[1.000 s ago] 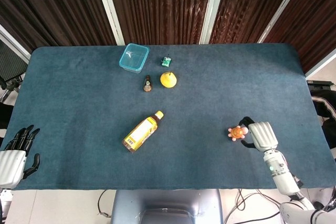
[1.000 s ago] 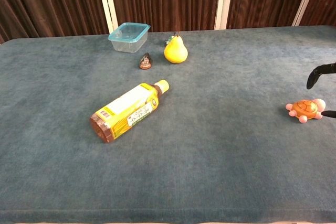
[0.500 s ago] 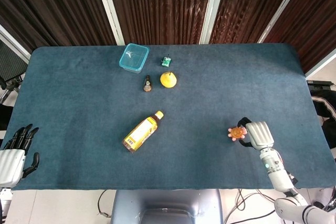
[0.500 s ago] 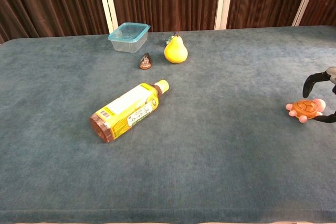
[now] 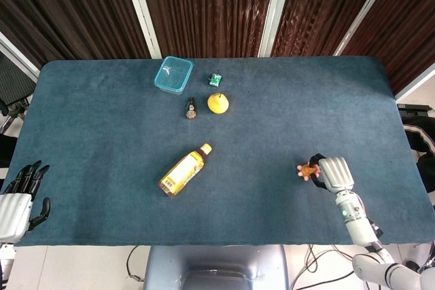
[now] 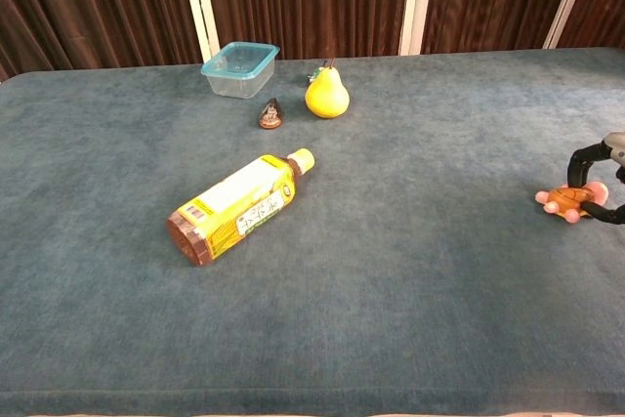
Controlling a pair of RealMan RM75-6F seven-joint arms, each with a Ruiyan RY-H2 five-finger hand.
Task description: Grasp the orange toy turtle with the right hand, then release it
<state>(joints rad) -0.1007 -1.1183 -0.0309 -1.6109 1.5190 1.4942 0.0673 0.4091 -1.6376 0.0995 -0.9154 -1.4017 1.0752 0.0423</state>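
Note:
The orange toy turtle (image 5: 309,170) (image 6: 564,202) with pink feet lies near the table's front right. My right hand (image 5: 334,174) (image 6: 586,156) is just to its right, and its dark fingers curl over the shell and under its near side, gripping it. The chest view cuts off most of that hand at the frame's edge. My left hand (image 5: 17,198) hovers over the front left corner of the table, fingers apart and holding nothing; the chest view does not show it.
A yellow-labelled bottle (image 5: 183,170) (image 6: 234,208) lies on its side mid-table. Farther back stand a yellow pear (image 5: 217,103) (image 6: 327,93), a small brown figure (image 5: 191,109) (image 6: 270,116), a teal lidded box (image 5: 172,75) (image 6: 239,68) and a small green item (image 5: 215,79).
The right hand's fingers have closed in from around the turtle onto it, and the turtle has shifted slightly toward the palm. The left hand has stayed put.

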